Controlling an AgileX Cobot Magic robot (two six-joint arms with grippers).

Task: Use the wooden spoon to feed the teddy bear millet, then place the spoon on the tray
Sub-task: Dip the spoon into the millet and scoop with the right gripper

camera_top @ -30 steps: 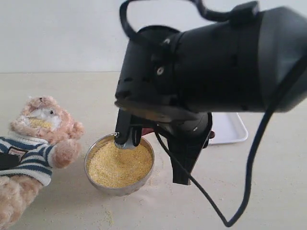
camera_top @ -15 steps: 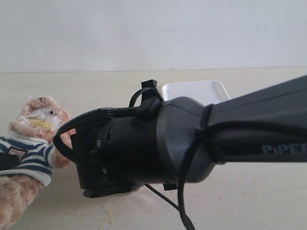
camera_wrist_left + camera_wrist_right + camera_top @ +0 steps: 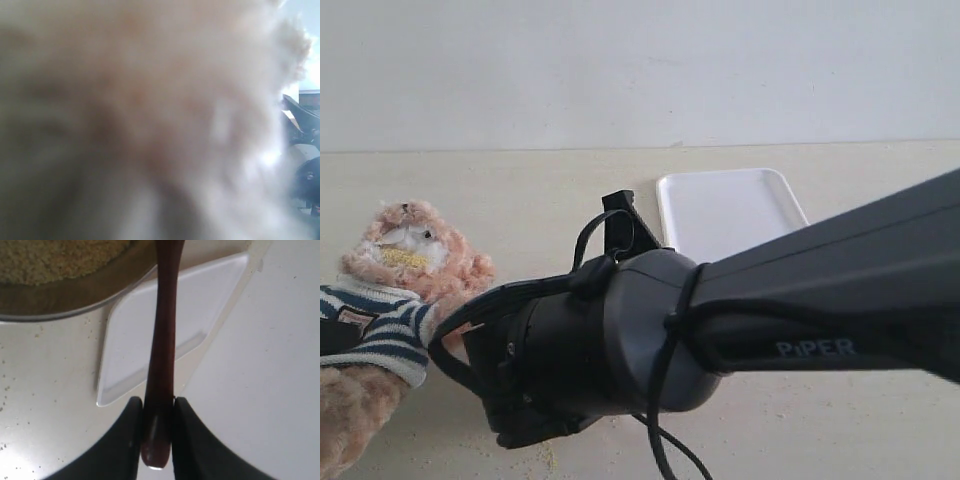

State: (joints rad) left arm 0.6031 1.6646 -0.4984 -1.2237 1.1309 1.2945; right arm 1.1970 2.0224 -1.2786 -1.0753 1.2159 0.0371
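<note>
Exterior view: the right arm [image 3: 620,360] is hiding its own gripper. The teddy bear [image 3: 408,250] is lying at the left, and the tray [image 3: 730,212] is sitting just right of centre.

Left wrist view: the bear's fur is blurring everything, and the left gripper is not showing.

Right wrist view: the right gripper [image 3: 158,410] is clamping the wooden spoon [image 3: 164,330] at its handle end, with the spoon pointing toward the millet [image 3: 55,260]. Gripped that far back, the spoon is likely risking a pivot that spills grains.

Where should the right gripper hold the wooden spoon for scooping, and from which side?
The handle's far end, where the right gripper pinches the wooden spoon now: fingers on the slim handle's two sides, the shaft free to reach the millet.
</note>
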